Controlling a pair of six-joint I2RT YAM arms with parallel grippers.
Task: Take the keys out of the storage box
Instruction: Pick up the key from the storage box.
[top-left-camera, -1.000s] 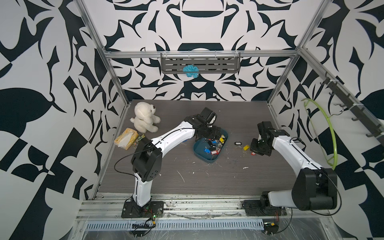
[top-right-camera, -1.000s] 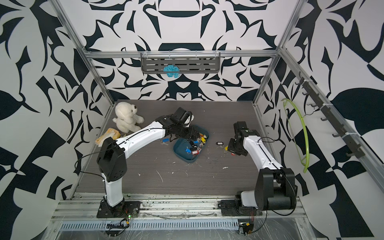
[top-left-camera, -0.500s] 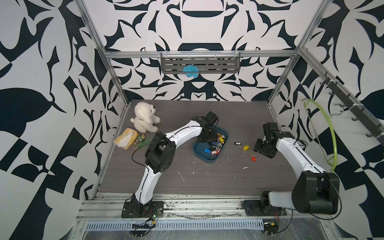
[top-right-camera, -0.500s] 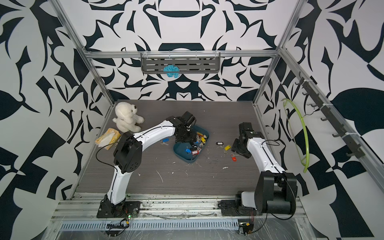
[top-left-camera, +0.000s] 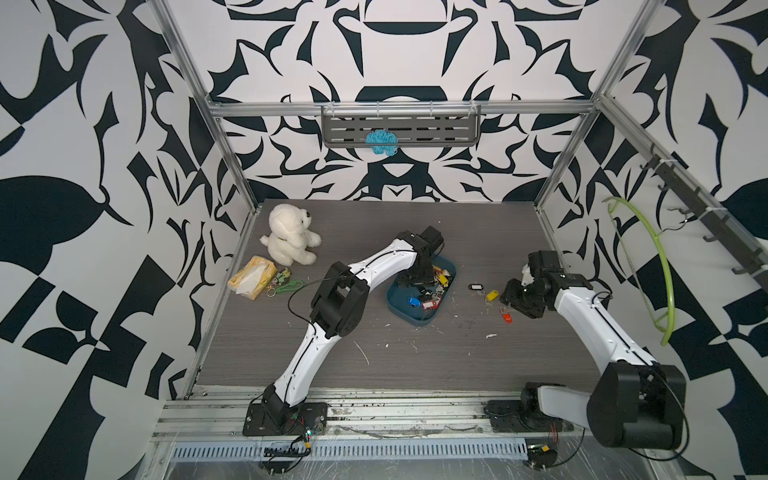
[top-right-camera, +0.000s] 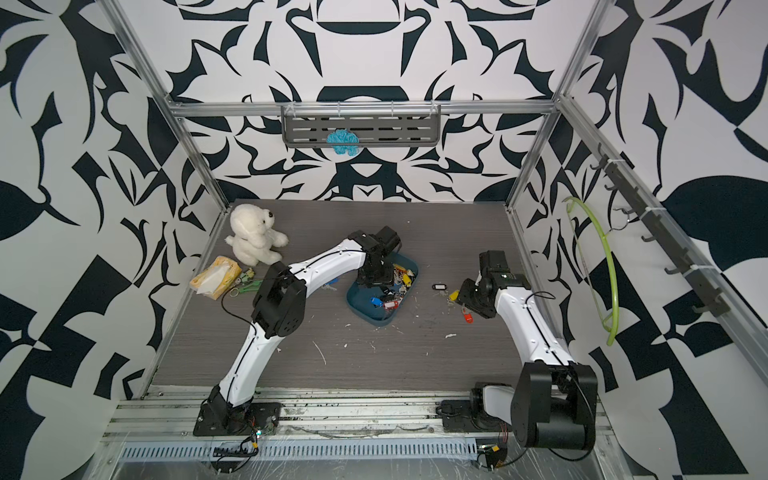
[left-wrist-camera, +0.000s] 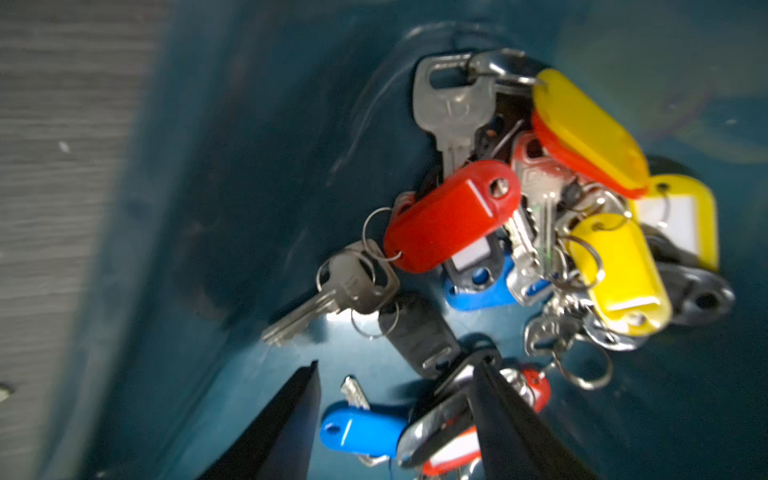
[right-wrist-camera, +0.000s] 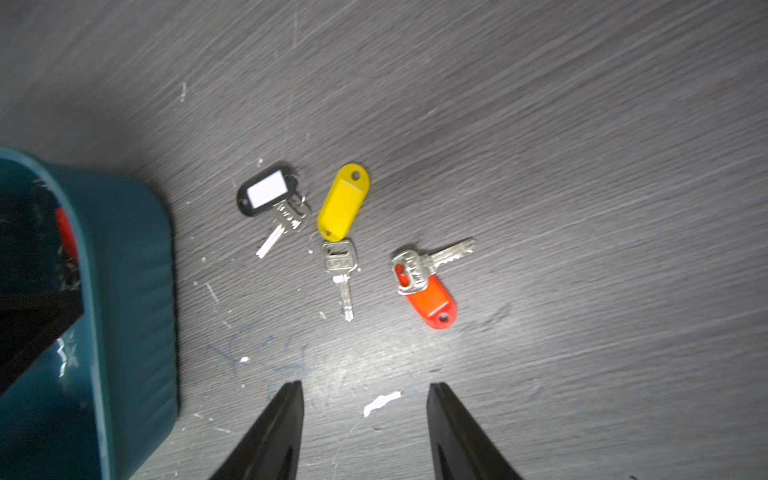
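The teal storage box (top-left-camera: 397, 301) sits mid-table in both top views, holding several keys (left-wrist-camera: 453, 216) with red, yellow, blue and black tags. My left gripper (left-wrist-camera: 395, 370) is down inside the box, open. A blue-tagged key (left-wrist-camera: 361, 428) lies between its fingers, and one finger (left-wrist-camera: 498, 399) touches a black tag and ring. Three keys lie on the table right of the box: black tag (right-wrist-camera: 266, 191), yellow tag (right-wrist-camera: 343, 203), red tag (right-wrist-camera: 432, 303). My right gripper (right-wrist-camera: 365, 388) hovers open and empty just short of them.
A white plush bear (top-left-camera: 291, 235), a yellow tissue packet (top-left-camera: 252, 277) and a green carabiner keychain (top-left-camera: 286, 286) lie at the back left. A green hoop (top-left-camera: 660, 266) hangs on the right wall. Small white scraps (right-wrist-camera: 382, 401) dot the table.
My right gripper opened and left the red-tagged key on the table, then drew back a little. My left arm's elbow swung forward while its gripper dropped into the box, jaws narrowing.
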